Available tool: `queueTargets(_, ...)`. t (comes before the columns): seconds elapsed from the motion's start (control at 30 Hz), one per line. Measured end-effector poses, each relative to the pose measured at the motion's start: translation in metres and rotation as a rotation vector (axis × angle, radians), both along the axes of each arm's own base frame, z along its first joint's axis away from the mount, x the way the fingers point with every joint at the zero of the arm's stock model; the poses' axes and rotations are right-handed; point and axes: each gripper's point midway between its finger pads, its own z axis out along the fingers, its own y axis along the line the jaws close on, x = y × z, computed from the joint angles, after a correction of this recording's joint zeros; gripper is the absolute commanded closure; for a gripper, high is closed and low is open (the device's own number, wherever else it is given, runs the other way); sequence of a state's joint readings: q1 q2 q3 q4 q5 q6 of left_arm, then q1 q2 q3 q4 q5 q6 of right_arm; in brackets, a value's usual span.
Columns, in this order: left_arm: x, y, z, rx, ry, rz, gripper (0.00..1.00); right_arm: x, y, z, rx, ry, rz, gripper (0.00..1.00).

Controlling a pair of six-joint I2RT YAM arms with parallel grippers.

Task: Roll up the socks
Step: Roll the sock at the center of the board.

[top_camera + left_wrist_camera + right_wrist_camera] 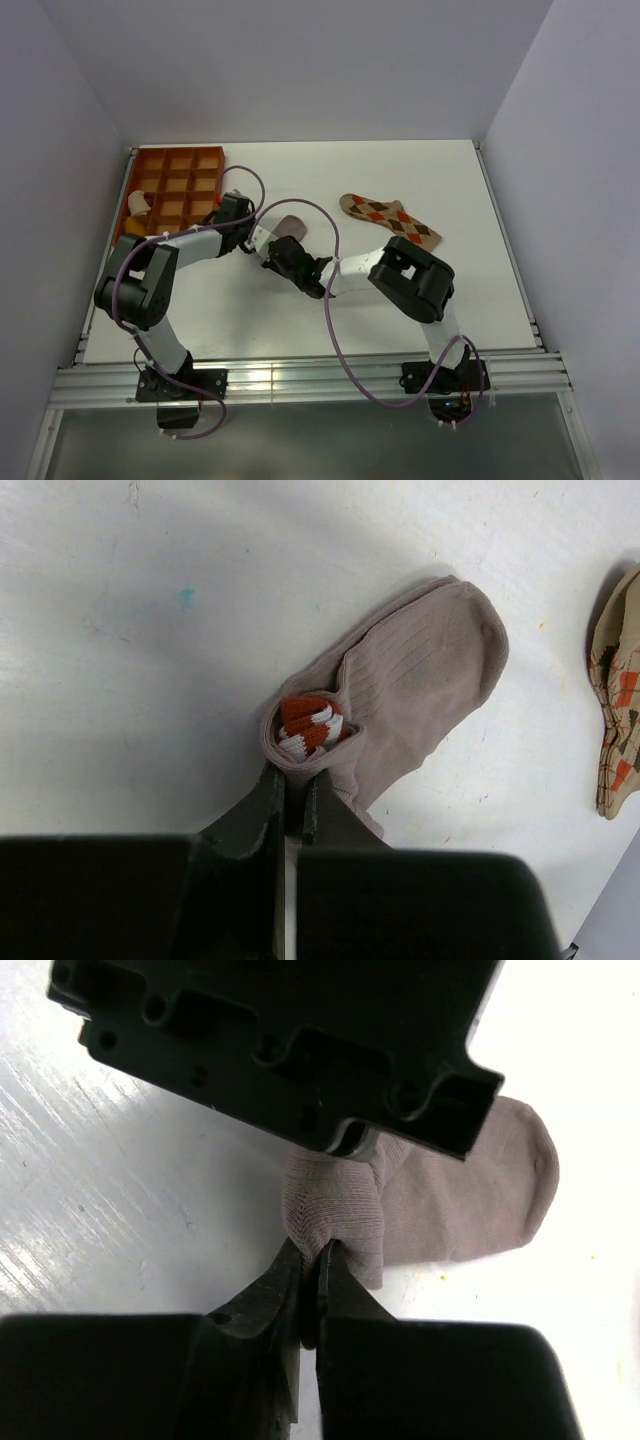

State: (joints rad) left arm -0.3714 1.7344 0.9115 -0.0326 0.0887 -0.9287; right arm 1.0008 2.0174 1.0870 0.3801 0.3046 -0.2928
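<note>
The white table [480, 290] carries a grey-brown sock [291, 226] near its middle, a tan argyle sock [390, 218] flat to its right, apart, and an orange compartment tray [178, 151] at the far left corner

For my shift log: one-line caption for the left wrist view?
Left gripper pinches grey-brown ribbed sock, red-and-white striped cuff tucked inside.

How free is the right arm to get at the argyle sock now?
Probably not yet: the right gripper is shut on the grey-brown sock, which the left gripper also pinches. The argyle sock lies uncovered close by, so after letting go it looks reachable.
</note>
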Motion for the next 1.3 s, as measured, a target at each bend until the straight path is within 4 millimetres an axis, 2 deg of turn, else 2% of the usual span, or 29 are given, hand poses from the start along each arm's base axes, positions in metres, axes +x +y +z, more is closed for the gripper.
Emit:
queueTargets(0.17,0.001,0.0,0.0,-0.004,-0.005,0.0,1.0,0.0,0.0,-0.001,0.002,0.021,0.009,0.99)
queueTargets(0.2,0.001,0.0,0.0,-0.004,-0.006,0.0,1.0,0.001,0.0,-0.002,0.006,0.024,0.008,0.92)
queueTargets(0.23,0.001,0.0,0.0,-0.004,-0.006,0.0,1.0,0.001,0.0,-0.002,0.009,0.027,0.008,0.74)
queueTargets(0.27,0.001,0.0,0.0,-0.005,-0.006,0.0,1.0,0.001,0.0,-0.001,0.018,0.03,0.004,0.66)
queueTargets(0.33,0.002,0.0,-0.001,-0.007,-0.007,-0.001,1.0,0.001,0.001,-0.002,0.022,0.034,0.007,0.53)
queueTargets(0.4,0.002,-0.001,-0.001,-0.009,-0.008,-0.002,1.0,-0.001,0.002,-0.003,0.027,0.04,0.013,0.47)
queueTargets(1.0,0.0,-0.005,0.0,-0.025,-0.003,-0.026,1.0,-0.006,-0.001,0.001,0.11,0.045,0.007,0.45)
queueTargets(1.17,-0.006,-0.012,-0.001,-0.048,0.014,-0.055,1.0,-0.012,-0.016,0.015,0.197,0.07,0.008,0.45)
queueTargets(1.3,-0.007,-0.013,-0.001,-0.049,0.022,-0.058,1.0,-0.012,-0.021,0.04,0.252,0.058,0.016,0.46)
